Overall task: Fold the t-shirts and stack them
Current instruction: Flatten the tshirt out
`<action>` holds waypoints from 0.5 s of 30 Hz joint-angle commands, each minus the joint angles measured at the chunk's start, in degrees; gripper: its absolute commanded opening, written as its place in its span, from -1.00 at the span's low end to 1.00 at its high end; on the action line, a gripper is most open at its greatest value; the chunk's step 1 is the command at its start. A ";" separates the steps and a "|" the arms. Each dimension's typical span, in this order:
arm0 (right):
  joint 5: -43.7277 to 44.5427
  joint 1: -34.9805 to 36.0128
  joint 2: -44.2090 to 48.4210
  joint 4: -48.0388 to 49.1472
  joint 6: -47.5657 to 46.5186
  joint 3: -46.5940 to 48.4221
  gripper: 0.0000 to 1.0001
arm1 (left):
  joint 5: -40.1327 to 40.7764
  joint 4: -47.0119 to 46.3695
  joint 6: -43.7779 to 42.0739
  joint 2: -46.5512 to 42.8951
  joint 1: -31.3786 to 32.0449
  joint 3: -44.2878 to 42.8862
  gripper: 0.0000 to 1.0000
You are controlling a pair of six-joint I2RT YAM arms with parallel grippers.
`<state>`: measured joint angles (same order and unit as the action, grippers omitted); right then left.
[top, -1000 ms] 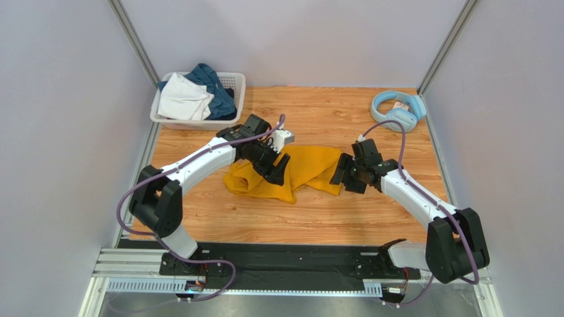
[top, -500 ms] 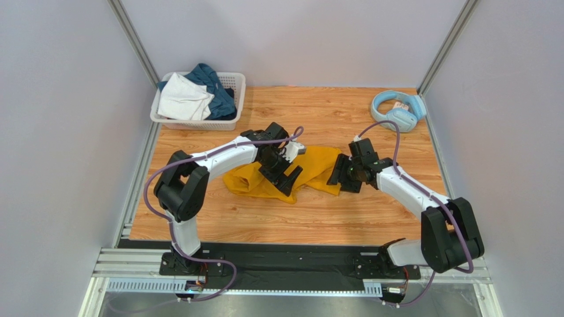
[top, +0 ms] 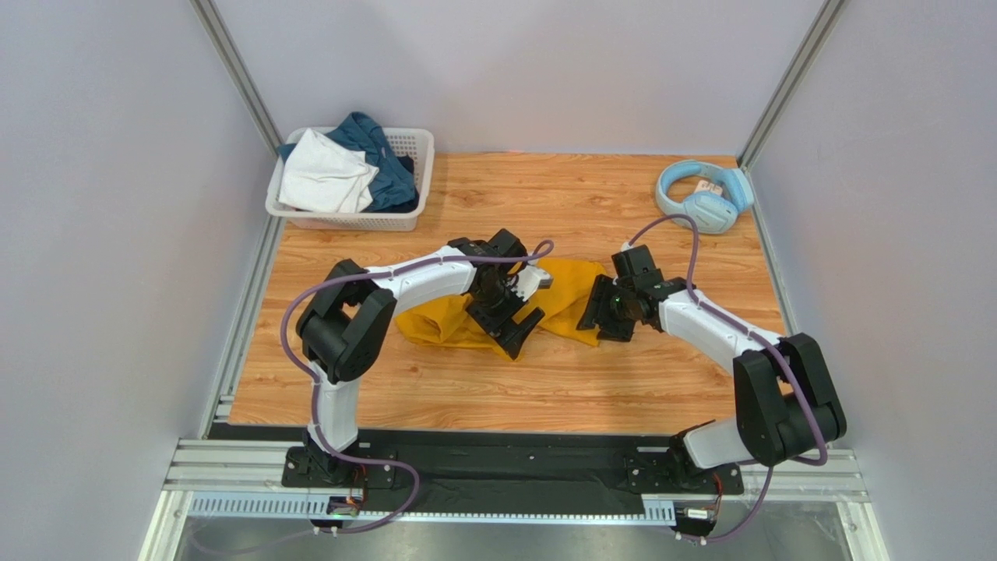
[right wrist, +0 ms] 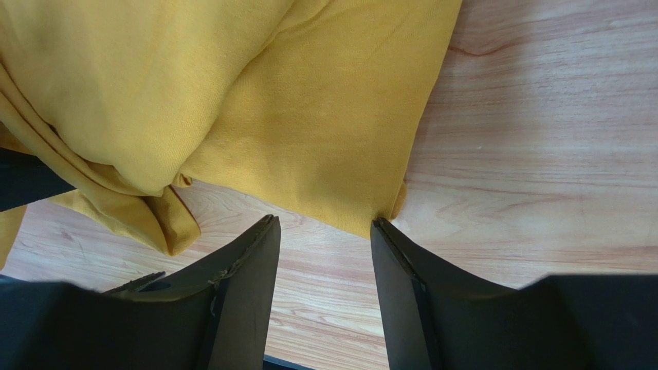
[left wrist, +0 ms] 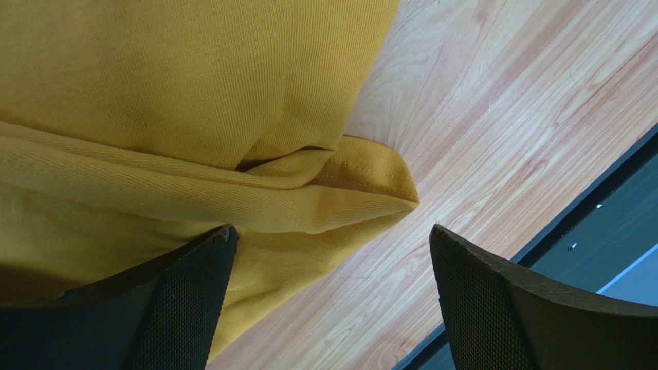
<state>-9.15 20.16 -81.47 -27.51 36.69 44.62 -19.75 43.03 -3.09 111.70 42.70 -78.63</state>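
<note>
Over the last second the left arm had pulled its elbow in, and the left gripper (top: 513, 323) had come down from over the middle of the mustard-yellow t-shirt (top: 566, 292) to its near edge, while the right gripper (top: 599, 312) had crept a little left toward the shirt's right edge.

The shirt lay crumpled mid-table (top: 585, 386), between the two tools. The white garment (top: 322, 175) and the teal-blue garment (top: 377, 143) sat in the basket (top: 418, 147) at the far left, and the headphones (top: 702, 193) at the far right.

In the left wrist view, the left gripper (left wrist: 332, 231) stood wide apart, empty, straddling a doubled hemmed corner (left wrist: 374, 181). In the right wrist view, the right gripper (right wrist: 324, 223) was parted more narrowly, also empty, with the shirt's edge (right wrist: 386, 204) just beyond its tips.

The step looked like taking hold in order to spread the shirt flat. To do that well, each tool should probably sink until its fingers brush the wood. The right should nudge forward so the cloth sits properly between its pads. Both should then pinch at the hem rather than on bunched folds, and draw apart evenly. A shallow bite on the right would likely slip.
</note>
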 commanded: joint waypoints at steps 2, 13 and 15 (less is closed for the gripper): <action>-0.08 -0.21 -0.35 2.90 -0.04 0.29 0.04 | 0.41 1.18 -0.16 2.29 1.07 -3.19 0.99; 2.11 -0.48 3.77 -2.02 -2.67 0.90 0.38 | 0.85 1.19 -1.74 5.19 1.34 -3.81 0.99; 3.25 -0.74 5.97 -3.60 -3.20 0.99 0.42 | 1.11 1.36 -1.92 5.46 1.34 -3.55 0.99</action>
<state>-8.47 20.03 -80.25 -28.38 35.48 44.60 -18.98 45.12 -3.31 114.45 43.53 -82.26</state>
